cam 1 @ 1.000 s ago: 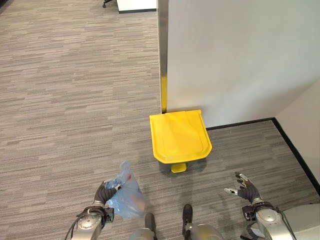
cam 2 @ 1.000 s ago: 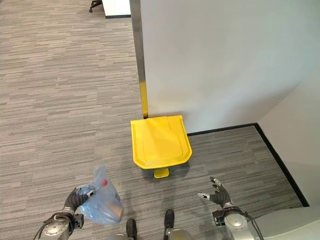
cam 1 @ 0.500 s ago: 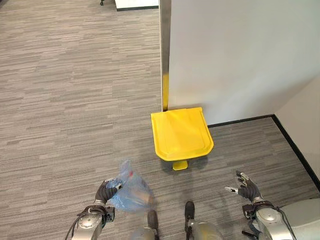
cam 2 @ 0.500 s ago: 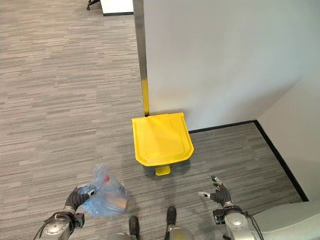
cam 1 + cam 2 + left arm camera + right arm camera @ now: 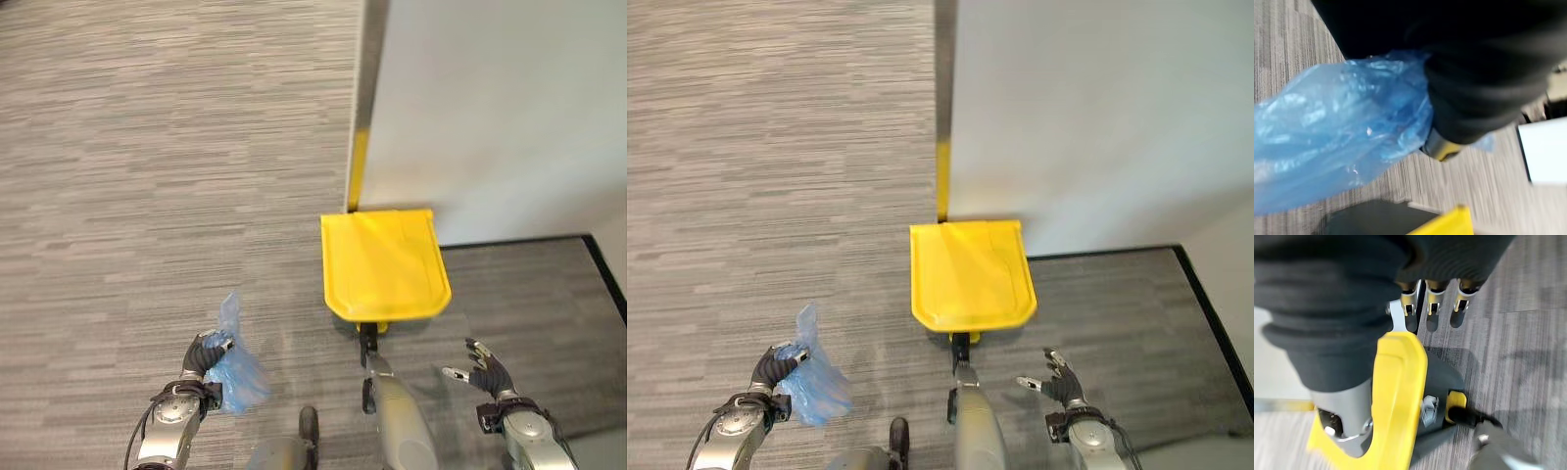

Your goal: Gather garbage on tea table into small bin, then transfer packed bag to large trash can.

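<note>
Blue bag (image 5: pixel 233 370) in left hand (image 5: pixel 201 354) fingers.

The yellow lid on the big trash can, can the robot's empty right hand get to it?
Probably yes. The right hand is open and holds nothing, and just bare carpet lies between it and the shut yellow lid. The left hand holds the blue bag.

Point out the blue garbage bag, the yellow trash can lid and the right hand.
blue garbage bag (image 5: pixel 235 376): left eye view, on the bag's bulging body.
yellow trash can lid (image 5: pixel 384 262): left eye view, middle of the lid's top.
right hand (image 5: pixel 484 366): left eye view, on the palm.
</note>
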You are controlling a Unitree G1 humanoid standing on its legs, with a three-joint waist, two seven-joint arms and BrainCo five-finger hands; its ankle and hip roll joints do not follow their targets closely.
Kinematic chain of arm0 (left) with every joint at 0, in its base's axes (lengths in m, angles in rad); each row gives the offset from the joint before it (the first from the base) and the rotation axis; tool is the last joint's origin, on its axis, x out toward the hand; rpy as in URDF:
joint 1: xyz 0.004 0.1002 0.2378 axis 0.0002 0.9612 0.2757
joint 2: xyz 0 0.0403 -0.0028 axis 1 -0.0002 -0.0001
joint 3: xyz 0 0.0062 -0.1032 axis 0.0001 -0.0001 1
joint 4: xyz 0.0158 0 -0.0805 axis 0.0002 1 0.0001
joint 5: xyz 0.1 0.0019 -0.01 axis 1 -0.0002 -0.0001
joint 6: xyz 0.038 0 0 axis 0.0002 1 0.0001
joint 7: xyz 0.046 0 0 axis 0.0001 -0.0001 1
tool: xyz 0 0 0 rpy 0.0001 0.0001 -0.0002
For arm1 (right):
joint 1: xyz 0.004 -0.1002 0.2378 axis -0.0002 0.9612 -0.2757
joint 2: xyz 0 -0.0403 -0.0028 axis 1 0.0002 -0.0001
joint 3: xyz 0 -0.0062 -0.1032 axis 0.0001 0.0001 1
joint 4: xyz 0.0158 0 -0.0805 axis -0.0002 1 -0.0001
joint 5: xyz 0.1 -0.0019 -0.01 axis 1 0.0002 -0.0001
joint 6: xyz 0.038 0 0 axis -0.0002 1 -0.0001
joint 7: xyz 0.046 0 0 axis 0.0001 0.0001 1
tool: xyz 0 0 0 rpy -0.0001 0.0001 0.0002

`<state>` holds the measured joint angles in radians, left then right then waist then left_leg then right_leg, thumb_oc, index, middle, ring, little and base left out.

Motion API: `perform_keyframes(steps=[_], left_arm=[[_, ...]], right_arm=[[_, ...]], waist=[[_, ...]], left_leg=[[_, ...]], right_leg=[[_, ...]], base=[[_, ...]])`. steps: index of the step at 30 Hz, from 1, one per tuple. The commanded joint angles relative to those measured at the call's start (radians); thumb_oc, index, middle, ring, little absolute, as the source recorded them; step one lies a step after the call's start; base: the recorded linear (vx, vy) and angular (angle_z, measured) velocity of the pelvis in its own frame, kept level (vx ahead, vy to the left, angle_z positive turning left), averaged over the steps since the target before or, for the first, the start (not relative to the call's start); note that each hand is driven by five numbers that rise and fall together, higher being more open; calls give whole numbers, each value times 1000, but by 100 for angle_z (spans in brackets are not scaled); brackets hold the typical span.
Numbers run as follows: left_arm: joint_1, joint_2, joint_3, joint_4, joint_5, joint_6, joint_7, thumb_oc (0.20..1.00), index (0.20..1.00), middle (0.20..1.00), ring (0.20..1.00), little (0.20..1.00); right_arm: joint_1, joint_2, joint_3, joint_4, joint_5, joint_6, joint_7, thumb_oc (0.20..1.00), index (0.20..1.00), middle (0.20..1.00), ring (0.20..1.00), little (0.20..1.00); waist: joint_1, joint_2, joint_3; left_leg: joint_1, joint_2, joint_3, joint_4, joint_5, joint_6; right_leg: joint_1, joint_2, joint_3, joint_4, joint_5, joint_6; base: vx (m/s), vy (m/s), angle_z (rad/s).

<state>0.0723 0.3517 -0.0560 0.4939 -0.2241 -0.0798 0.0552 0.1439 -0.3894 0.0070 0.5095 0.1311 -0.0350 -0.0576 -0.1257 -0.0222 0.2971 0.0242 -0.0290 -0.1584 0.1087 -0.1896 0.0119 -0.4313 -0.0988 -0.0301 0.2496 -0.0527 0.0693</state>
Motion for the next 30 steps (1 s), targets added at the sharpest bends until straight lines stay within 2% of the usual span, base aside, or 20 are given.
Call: perform_keyframes(steps=[1, 6, 11, 16, 20, 21, 25, 30], left_arm=[[2, 69, 46, -70, -55, -63, -1, 200, 200, 200, 200, 200], [-50, 65, 40, -42, -74, -79, 17, 200, 200, 200, 200, 200], [-25, 62, 45, -65, -62, -74, -5, 200, 200, 200, 200, 200], [-16, 56, 23, -81, -43, -71, -39, 200, 200, 200, 200, 200], [-42, 60, -22, -100, -38, -83, -49, 200, 200, 200, 200, 200], [-65, 64, -48, -102, -51, -90, -50, 200, 200, 200, 200, 200], [-153, 82, -126, -111, -97, -114, -34, 200, 200, 200, 200, 200], [-230, 94, -181, -125, -145, -136, -24, 200, 200, 200, 200, 200]], right_arm=[[-23, -34, -35, -33, 52, -41, -39, 1000, 1000, 1000, 1000, 1000], [-53, -44, -84, -9, 125, -68, -70, 1000, 1000, 1000, 1000, 1000], [-71, -22, -64, -15, 141, -65, -47, 1000, 1000, 1000, 1000, 1000], [-143, 10, 30, -63, 161, -65, 9, 1000, 1000, 1000, 1000, 1000], [-299, 26, 178, -124, 150, -73, 34, 1000, 1000, 1000, 1000, 1000], [-393, 36, 239, -112, 149, -75, 31, 1000, 1000, 1000, 1000, 1000], [-637, 103, 357, -24, 170, -69, 6, 1000, 1000, 1000, 1000, 1000], [-830, 125, 374, 92, 228, -67, -29, 1000, 1000, 1000, 1000, 1000]], waist=[[-49, -35, -47], [-86, -8, -46], [-78, 1, -64], [-49, 0, -75], [4, -1, -74], [23, 1, -71], [63, 4, -55], [81, 0, -50]], left_leg=[[149, 7, 83, 93, -184, -50], [151, 44, 101, 49, -157, -57], [179, 33, 129, -14, -166, -41], [209, 19, 138, -45, -176, -29], [229, 6, 129, -70, -182, -22], [231, 5, 125, -73, -182, -21], [220, 2, 117, -64, -185, -18], [204, 1, 115, -58, -183, -19]], right_leg=[[-28, -19, -28, -46, 163, 77], [-82, 0, -42, -5, 143, 73], [-105, 18, -23, -21, 169, 89], [-93, 16, -12, -61, 202, 102], [-67, -12, -45, -108, 220, 100], [-63, -20, -55, -113, 224, 100], [-67, -36, -73, -119, 237, 97], [-71, -40, -80, -127, 242, 95]], base=[[247, -227, 70], [46, -10, 13], [-5, 68, -15], [-9, 35, -25], [-7, -26, 0], [-35, -36, 0], [-38, -32, 9], [-36, -24, 11]])
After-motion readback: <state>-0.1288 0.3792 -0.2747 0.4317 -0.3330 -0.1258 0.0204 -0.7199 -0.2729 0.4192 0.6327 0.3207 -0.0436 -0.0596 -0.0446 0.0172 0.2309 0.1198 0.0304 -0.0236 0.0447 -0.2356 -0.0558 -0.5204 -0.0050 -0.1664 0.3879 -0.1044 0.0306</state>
